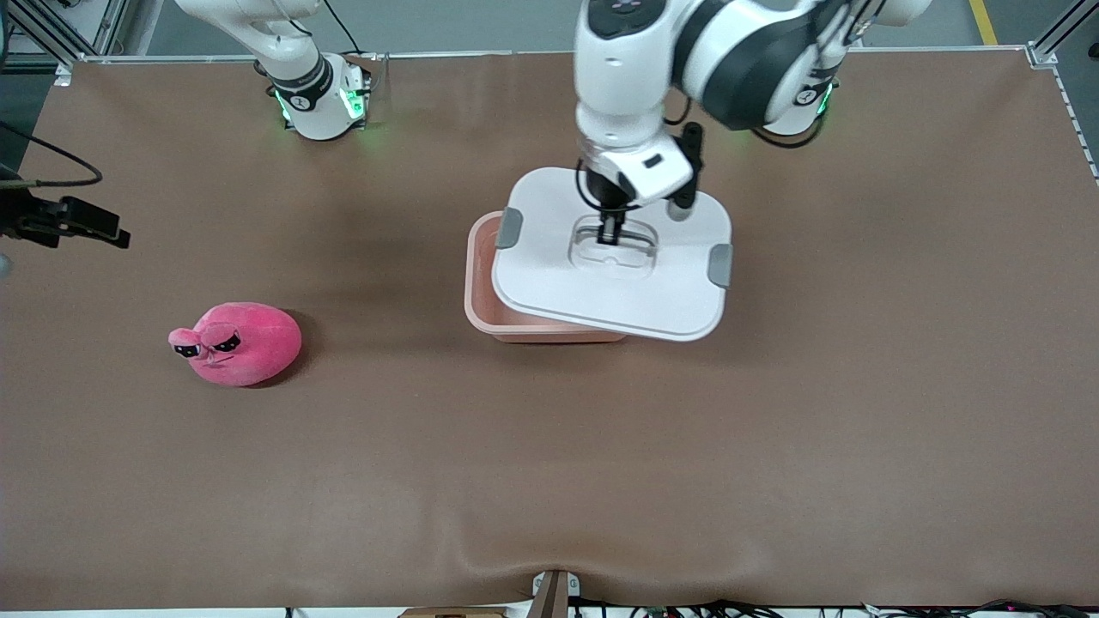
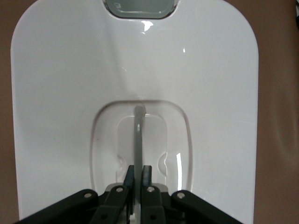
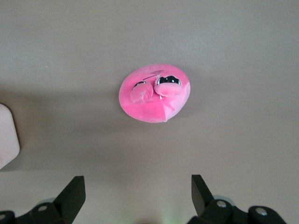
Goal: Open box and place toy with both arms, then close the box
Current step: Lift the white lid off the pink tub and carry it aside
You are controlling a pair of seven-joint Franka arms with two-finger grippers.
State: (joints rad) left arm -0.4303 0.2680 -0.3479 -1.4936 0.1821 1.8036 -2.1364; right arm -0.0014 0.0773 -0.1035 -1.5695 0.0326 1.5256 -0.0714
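The left gripper (image 1: 610, 230) stands over the middle of the lid (image 1: 549, 283), its jaws clenched on the thin handle (image 2: 138, 140) that rises from the recess in the lid's top; the left wrist view shows the two fingers (image 2: 128, 176) pressed to either side of that bar, which seems the only part narrow enough to pinch; the lid hangs lifted and shifted off the box (image 1: 481, 292), toward the left arm's end of the counter (image 1: 549, 481), so that a strip of pink rim and interior shows at the lid's 9 o'clock edge; the grey clips (image 1: 508, 227) ride on the lid, one at 10 o'clock and one at 3 o'clock in the front view; carrying the lid aside like this looks meant to bare the opening for the toy, and most of the opening is covered as things lie.

The toy (image 1: 238, 342) lies on the counter, well apart from the box, at about 8 o'clock from it in the front view, toward the right arm's end and a little nearer the front camera; its sunglasses face points toward that end too.

The right gripper (image 3: 138, 196) hangs over the toy with jaws released and spread wide, the plush centred in the right wrist view ahead of the fingers (image 3: 72, 198); I judge it is lined up for a descent and grasp once the box is open.
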